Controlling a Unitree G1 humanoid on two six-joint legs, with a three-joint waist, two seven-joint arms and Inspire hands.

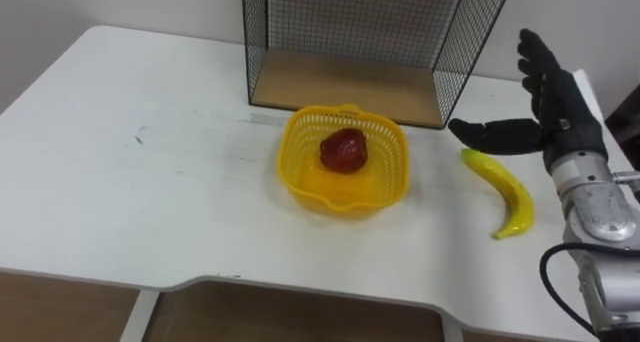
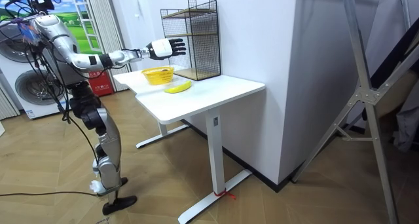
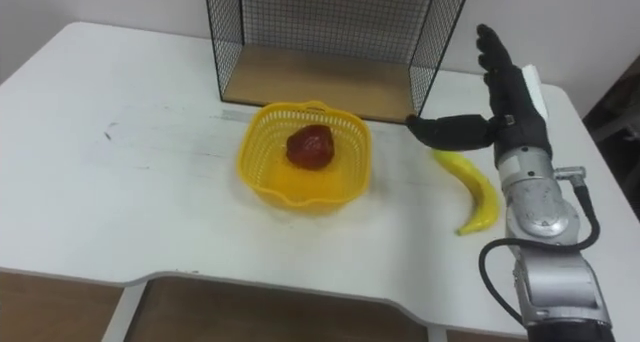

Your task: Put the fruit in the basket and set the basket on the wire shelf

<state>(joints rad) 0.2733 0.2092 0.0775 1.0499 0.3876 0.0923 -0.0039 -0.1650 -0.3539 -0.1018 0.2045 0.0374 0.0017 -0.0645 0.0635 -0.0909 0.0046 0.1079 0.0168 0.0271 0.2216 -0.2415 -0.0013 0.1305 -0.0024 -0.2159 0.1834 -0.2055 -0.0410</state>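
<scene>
Now, banana [image 1: 505,197] beside basket [image 1: 292,134], right hand [image 1: 548,107] spread

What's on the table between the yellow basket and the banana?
Nothing, just bare white table between basket and banana, seen in the left eye view.

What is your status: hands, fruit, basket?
Right hand open, raised near banana. Red fruit in basket; banana on table, right of basket. Basket on table, before shelf. Nothing blocks banana.
</scene>
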